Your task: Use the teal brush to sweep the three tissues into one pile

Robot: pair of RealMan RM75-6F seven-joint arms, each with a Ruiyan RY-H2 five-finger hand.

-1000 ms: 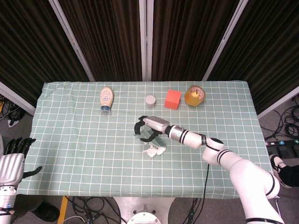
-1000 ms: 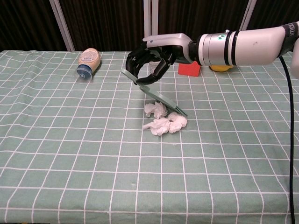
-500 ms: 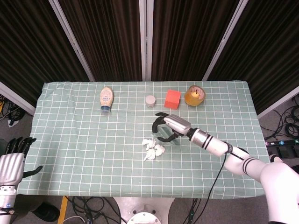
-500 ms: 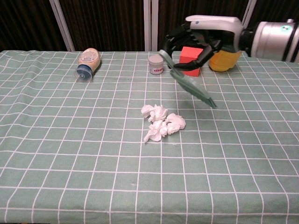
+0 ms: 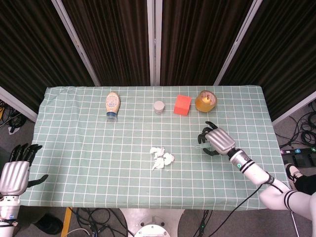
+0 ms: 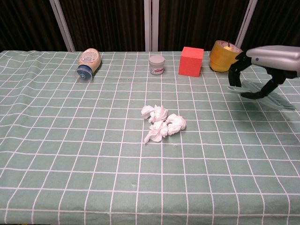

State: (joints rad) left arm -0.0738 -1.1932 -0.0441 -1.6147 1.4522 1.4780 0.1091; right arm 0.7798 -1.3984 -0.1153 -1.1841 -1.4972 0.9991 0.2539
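Three crumpled white tissues (image 5: 162, 157) lie bunched in one pile (image 6: 161, 123) at the table's middle. My right hand (image 5: 216, 141) hovers well to the right of them, over the right part of the table, fingers curled around the teal brush (image 6: 276, 99). In the chest view the right hand (image 6: 265, 65) grips the brush's handle and the bristle end points right, just above the cloth. The brush is apart from the tissues. My left hand (image 5: 17, 170) hangs off the table's lower left corner, empty, fingers apart.
At the back of the green checked tablecloth (image 5: 89, 148) lie a tipped sauce bottle (image 5: 112, 104), a small white jar (image 5: 159, 106), a red cube (image 5: 182, 104) and a yellow cup (image 5: 206, 100), the cup being close behind my right hand.
My right hand has lifted the brush off the tissue pile and carried it far to the right. The tissues stay bunched together. The left hand has barely moved.
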